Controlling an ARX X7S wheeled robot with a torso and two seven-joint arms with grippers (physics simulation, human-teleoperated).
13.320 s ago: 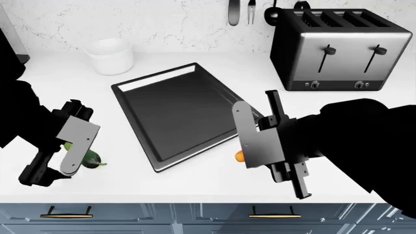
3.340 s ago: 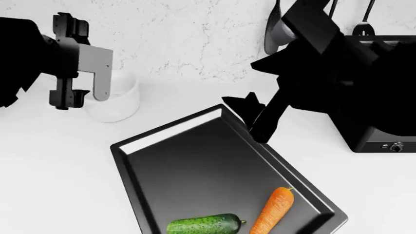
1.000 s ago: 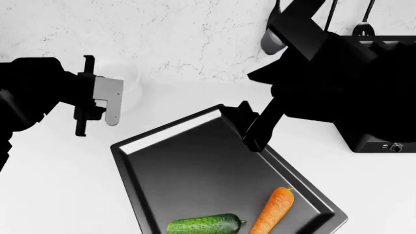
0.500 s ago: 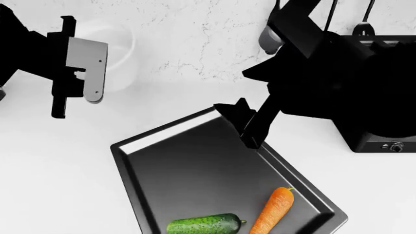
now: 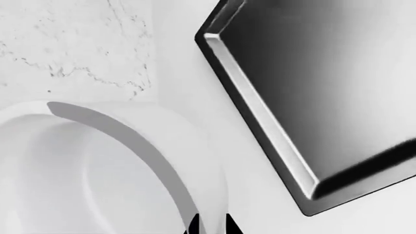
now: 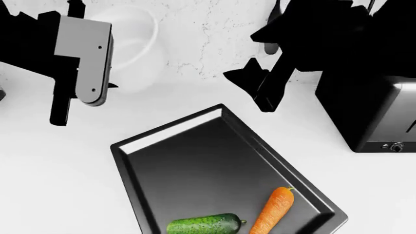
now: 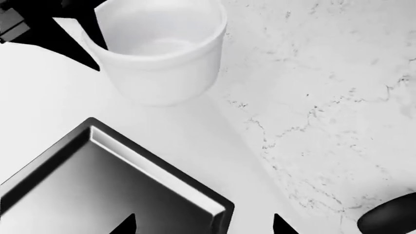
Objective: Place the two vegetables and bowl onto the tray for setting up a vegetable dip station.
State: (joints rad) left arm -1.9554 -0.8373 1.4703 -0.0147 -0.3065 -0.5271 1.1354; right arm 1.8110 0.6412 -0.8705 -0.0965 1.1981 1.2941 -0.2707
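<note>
Holding the bowl by its rim, your left pincer pinches the white wall, carrying it above the table near the marble backsplash; the bowl hangs off the tray, beyond its far corner; the cucumber and carrot lie side by side on the tray's near end; your right pincer hovers spread above the tray's far rim, beside the toaster.

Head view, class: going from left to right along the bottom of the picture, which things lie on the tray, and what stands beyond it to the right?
Cucumber → carrot → tray's right rim → toaster.
</note>
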